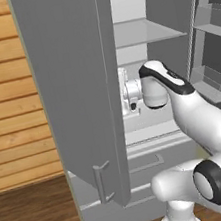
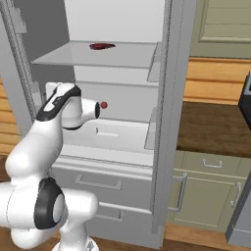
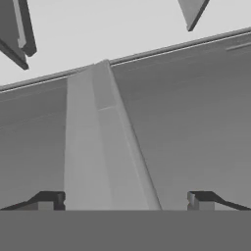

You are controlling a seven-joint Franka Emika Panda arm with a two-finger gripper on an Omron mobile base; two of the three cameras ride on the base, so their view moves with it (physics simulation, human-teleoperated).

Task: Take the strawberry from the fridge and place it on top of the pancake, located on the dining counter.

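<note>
One fridge (image 2: 112, 162) is in view, with both upper doors swung open. The left door (image 1: 73, 88) shows its broad outer side in the left base view and carries one vertical bar handle (image 1: 102, 182) near its lower corner. The right door (image 1: 210, 56) shows its inner side, with two door bins (image 1: 210, 80) visible.

Inside the compartment, two pale shelves can be counted: one upper shelf (image 2: 98, 56) and one lower shelf (image 2: 112, 135). Below them are two drawer fronts (image 2: 98, 184), each with one bar handle.

One strawberry (image 2: 104, 105) is visible as a small red lump by the wrist, on the side away from the fingers, between the two shelves in height; whether it rests on a surface cannot be determined. One flat dark red item (image 2: 102, 46) lies on the upper shelf, well apart from the strawberry.

One arm reaches into the compartment. The fingers (image 3: 46, 200) are spread wide, with nothing between them. In the hand view, one grey ridge (image 3: 100, 147) runs up between the two fingertips across a grey surface.

To the right of the fridge stand green cabinets (image 2: 206, 188) under one dark worktop (image 2: 211, 130). Wooden wall planks (image 1: 7, 98) lie to the left.
</note>
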